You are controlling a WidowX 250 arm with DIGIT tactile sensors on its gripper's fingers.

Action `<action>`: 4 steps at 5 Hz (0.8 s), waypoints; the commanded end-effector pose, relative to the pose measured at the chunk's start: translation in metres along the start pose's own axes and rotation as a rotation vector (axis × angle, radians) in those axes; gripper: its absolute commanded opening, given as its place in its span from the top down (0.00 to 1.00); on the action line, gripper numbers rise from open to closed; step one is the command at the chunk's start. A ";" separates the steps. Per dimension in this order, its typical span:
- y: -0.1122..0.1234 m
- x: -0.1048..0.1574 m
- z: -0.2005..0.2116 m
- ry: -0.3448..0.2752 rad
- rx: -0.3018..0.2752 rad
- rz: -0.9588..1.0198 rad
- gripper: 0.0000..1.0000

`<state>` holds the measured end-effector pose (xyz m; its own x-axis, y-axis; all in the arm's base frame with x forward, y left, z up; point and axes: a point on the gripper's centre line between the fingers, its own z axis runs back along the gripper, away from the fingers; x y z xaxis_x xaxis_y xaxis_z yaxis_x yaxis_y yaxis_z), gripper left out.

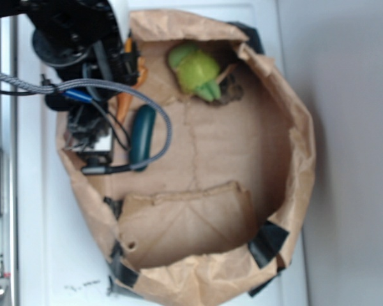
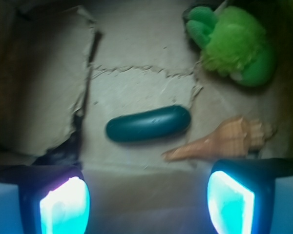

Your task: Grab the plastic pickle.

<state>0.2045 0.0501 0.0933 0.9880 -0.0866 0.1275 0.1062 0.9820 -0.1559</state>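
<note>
From outside, my end effector (image 1: pixel 92 137) hangs just beside the plastic pickle (image 1: pixel 142 136) in the paper bag (image 1: pixel 293 146). Up close, my fingers (image 2: pixel 63 207) are wide open, and the seashell (image 2: pixel 224 140) lies close beside the pickle, so I might pinch it too.

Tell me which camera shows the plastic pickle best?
The wrist view: the plastic pickle lies whole and unblocked on the brown paper, ahead of the open claw. The exterior view shows it smaller, beside the arm, with a cable crossing its lower end.
</note>
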 end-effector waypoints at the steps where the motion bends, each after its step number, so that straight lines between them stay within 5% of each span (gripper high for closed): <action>1: 0.012 0.035 0.013 0.007 0.008 0.245 0.00; 2: 0.012 0.035 0.013 0.007 0.008 0.245 0.00; 3: 0.011 0.048 0.011 -0.175 -0.003 0.456 0.00; 4: 0.001 0.076 0.007 -0.163 0.027 0.539 0.00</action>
<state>0.2721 0.0457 0.0956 0.8764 0.4634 0.1314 -0.4336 0.8778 -0.2036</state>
